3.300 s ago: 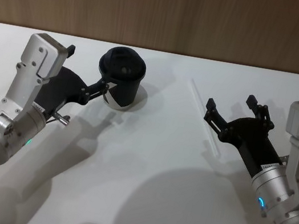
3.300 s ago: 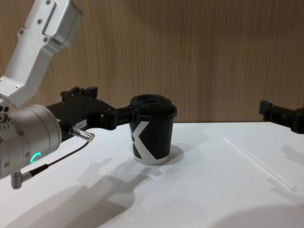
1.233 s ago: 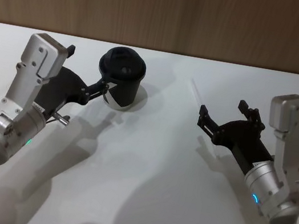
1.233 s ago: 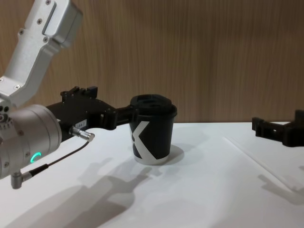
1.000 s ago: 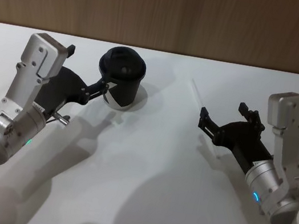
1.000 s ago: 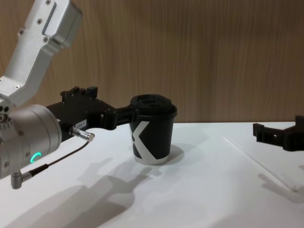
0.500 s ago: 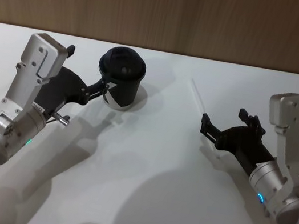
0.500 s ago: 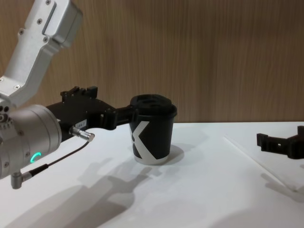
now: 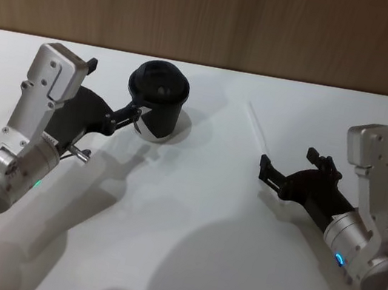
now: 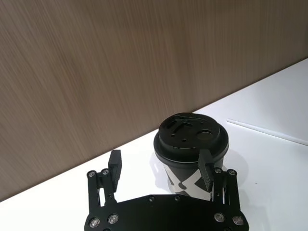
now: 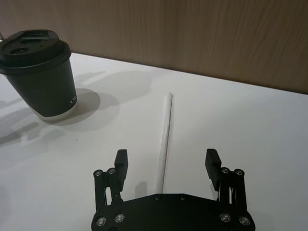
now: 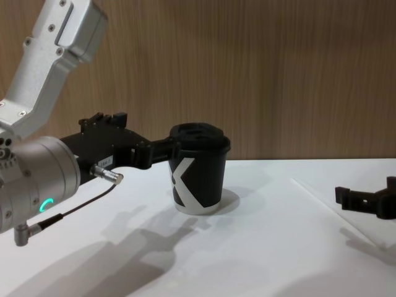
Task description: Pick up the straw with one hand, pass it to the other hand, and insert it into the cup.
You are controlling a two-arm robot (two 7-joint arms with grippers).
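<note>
The right gripper (image 9: 289, 160) has come down. A few seconds ago it hung high over the worktop (image 9: 188, 219). Now it sits low, just above it. It has swung round a bit too. The straw (image 11: 166, 127) now lies between its open jaws, and its near end is hidden under the gripper.

One lidded black cup (image 9: 157, 105), one translucent straw (image 9: 256, 123), one left gripper (image 9: 115, 88), one right gripper (image 9: 289, 160), one white table (image 9: 190, 212).
</note>
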